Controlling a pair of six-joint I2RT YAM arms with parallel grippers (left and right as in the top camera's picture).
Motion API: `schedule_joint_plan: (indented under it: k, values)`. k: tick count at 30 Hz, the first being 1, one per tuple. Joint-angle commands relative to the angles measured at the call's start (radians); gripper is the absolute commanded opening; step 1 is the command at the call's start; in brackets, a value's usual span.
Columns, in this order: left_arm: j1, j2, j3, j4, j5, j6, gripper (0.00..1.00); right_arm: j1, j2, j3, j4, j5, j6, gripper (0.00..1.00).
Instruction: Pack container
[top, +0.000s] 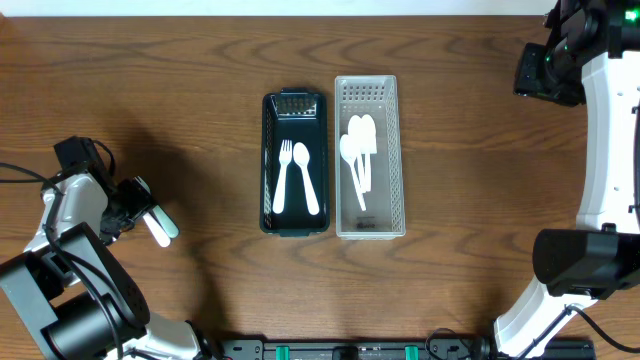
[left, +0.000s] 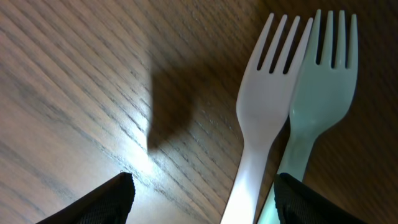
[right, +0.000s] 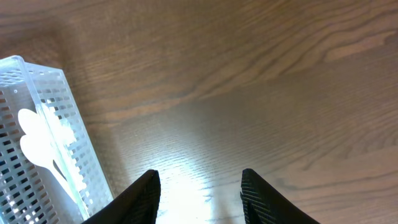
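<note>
A dark green container (top: 266, 160) in the middle of the table holds a white fork (top: 284, 175) and a white spoon (top: 307, 178). Beside it on the right, a white perforated basket (top: 398, 150) holds several white spoons (top: 358, 150). Two forks lie side by side on the table at the far left (top: 160, 225), one white (left: 264, 106) and one pale green (left: 323, 99). My left gripper (left: 202, 199) is open low over them, with their handles running between its fingers close to the right finger. My right gripper (right: 199, 199) is open and empty over bare wood at the back right (top: 535, 75).
The white basket's corner (right: 37, 124) shows at the left of the right wrist view. Both arm bases and cables sit along the table's front edge and sides. The table is brown wood.
</note>
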Motion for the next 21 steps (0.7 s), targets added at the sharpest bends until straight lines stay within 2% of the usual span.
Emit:
schedule_joint_plan:
  k: [1, 17, 19, 21]
  values:
    - [0.0, 0.039, -0.005, -0.001, -0.006, 0.011, 0.74, -0.001, -0.001, -0.001, -0.007, -0.004, 0.023, 0.45]
    - [0.0, 0.124, -0.005, 0.052, -0.005, 0.013, 0.73, -0.001, -0.001, -0.001, -0.016, -0.007, 0.034, 0.45]
    - [-0.001, 0.132, -0.005, 0.063, -0.005, 0.013, 0.63, -0.001, -0.001, -0.001, -0.016, -0.007, 0.034, 0.45]
    - [-0.001, 0.139, -0.005, 0.067, -0.005, 0.013, 0.58, -0.001, -0.001, -0.001, -0.017, -0.007, 0.034, 0.45]
